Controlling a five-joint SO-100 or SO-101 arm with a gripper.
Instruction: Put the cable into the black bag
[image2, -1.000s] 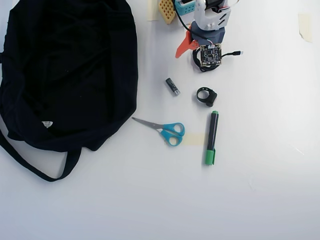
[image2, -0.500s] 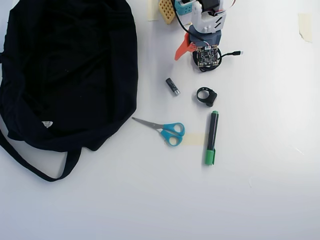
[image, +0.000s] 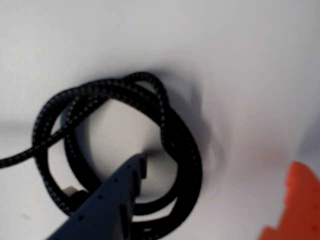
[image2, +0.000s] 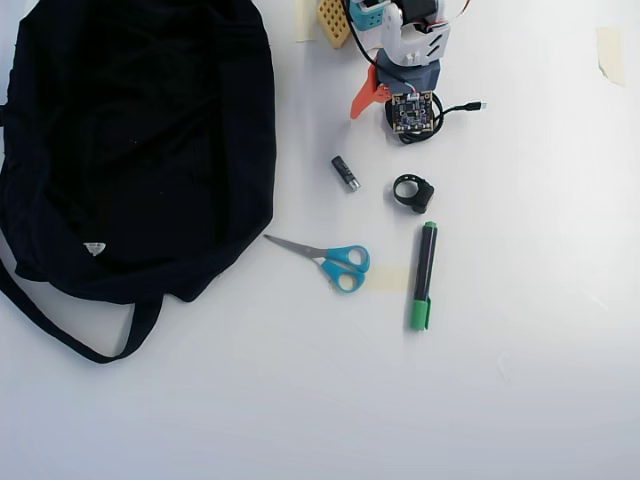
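My jaws (image: 215, 200) stand wide: blue finger (image: 107, 200) tip inside the cable (image: 172, 130) coil, orange finger (image: 295, 205) outside it. Cable lies flat on the white worktop (image2: 520, 380), top centre in the overhead view, plug end trailing right. Black bag (image2: 130, 140) far left, well apart.

Between your gripper (image2: 385, 105) and the black bag (image2: 135, 140), a yellow perforated piece and a strip of tape lie along the top of the overhead view. Lower down, a small dark stick (image2: 345, 172), a black ring (image2: 412, 192), the scissors (image2: 325, 258) and a green marker (image2: 424, 275) clutter the middle. In the wrist view, your blue finger (image: 107, 200) stands inside the cable (image: 175, 140) coil, with the orange finger (image: 295, 205) clear outside it.
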